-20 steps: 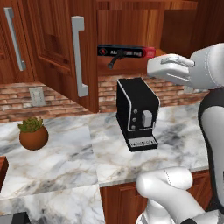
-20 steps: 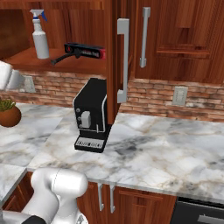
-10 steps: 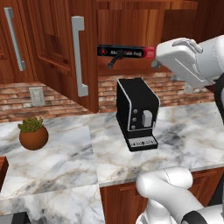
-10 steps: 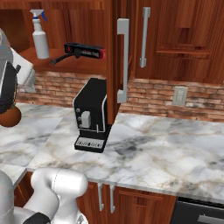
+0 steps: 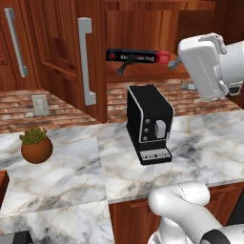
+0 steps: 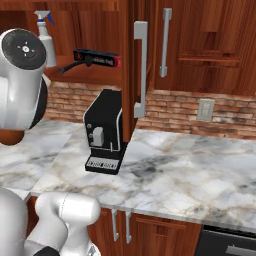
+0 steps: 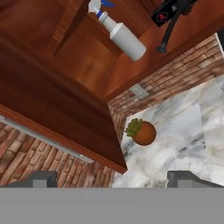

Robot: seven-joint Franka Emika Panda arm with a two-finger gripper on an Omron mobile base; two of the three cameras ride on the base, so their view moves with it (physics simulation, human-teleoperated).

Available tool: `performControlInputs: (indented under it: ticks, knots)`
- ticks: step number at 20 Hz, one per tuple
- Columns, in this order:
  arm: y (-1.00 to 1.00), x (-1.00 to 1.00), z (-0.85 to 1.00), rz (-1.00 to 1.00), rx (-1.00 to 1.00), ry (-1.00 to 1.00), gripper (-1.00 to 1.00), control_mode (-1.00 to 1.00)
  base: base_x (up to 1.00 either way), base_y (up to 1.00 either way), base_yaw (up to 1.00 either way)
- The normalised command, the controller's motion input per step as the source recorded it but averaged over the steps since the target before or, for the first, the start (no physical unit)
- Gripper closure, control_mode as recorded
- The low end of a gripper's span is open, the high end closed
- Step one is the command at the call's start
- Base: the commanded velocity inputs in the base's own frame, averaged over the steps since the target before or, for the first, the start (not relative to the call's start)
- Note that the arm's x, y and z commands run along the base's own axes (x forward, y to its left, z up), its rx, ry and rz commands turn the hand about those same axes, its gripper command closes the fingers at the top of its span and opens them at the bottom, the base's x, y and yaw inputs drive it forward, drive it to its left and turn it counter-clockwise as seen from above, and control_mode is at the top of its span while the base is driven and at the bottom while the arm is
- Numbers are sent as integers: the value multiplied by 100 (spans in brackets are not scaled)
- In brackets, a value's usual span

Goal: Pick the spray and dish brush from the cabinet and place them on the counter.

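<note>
Cabinet (image 6: 90, 30) shelf holds spray (image 6: 46, 39), dish brush (image 6: 70, 67); claw (image 7: 112, 178) spread wide, empty.

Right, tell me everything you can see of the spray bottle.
The spray is a small pale grey-white bottle, plastic by its look, with a white trigger head and a blue lever and collar. It stands upright on the wooden shelf inside the open cabinet, its base resting on the wood. The dish brush and the black-and-red box lie beside it on the shelf, apart from it.
</note>
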Motion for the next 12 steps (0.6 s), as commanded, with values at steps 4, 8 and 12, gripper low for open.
performControlInputs:
  ticks: [4,8,12]
  knots:
    - [5,7,-17,8,20,7,-100,-100,0,0,0]
    - [6,7,-1,8,16,4,-100,-100,0,0,0]
    - [10,17,2,10,12,4,-100,-100,0,0,0]
